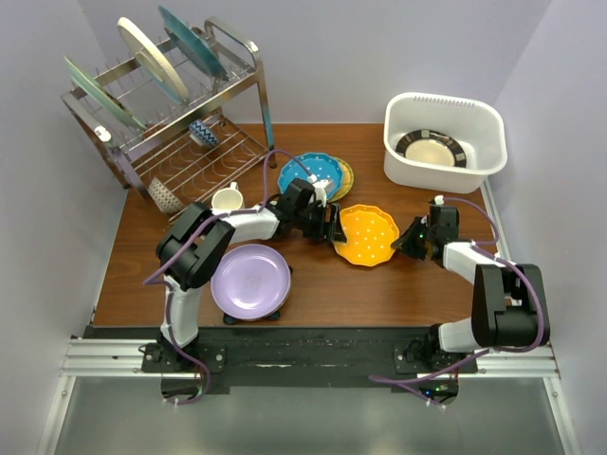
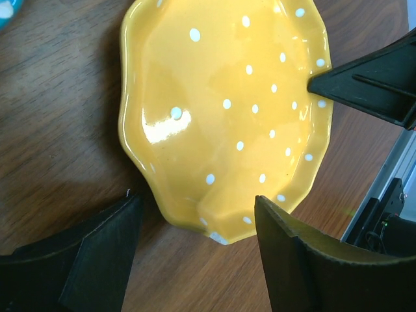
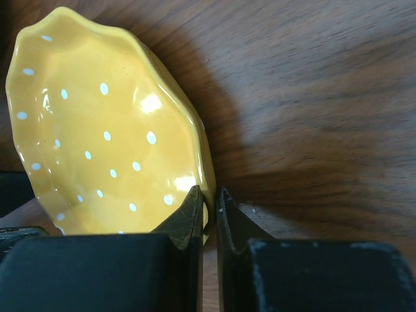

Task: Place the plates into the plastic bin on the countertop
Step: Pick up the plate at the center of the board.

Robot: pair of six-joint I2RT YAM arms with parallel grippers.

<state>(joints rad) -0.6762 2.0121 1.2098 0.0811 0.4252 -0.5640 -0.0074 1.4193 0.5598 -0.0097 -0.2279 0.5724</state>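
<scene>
1. Orange dotted plate (image 1: 367, 234) is at the centre of the top view, on the countertop (image 1: 379, 289), between both grippers. It's glossy with a scalloped rim and white dots.
2. Only the right wrist view shows the grip: right gripper (image 3: 209, 203) at lower centre pinches the plate's rim, one finger inside and one outside, jaws nearly together.
3. Only the left wrist view shows the left gripper (image 2: 195, 201) spread wide at frame bottom, fingers either side of the plate's near edge. Contact: cannot tell.
4. In the top view both arms reach low toward the centre.
5. Plastic bin (image 1: 438, 176) is upper right and holds a dark-rimmed beige plate (image 1: 432, 149). Lavender plate (image 1: 250, 280) is lower left.
</scene>
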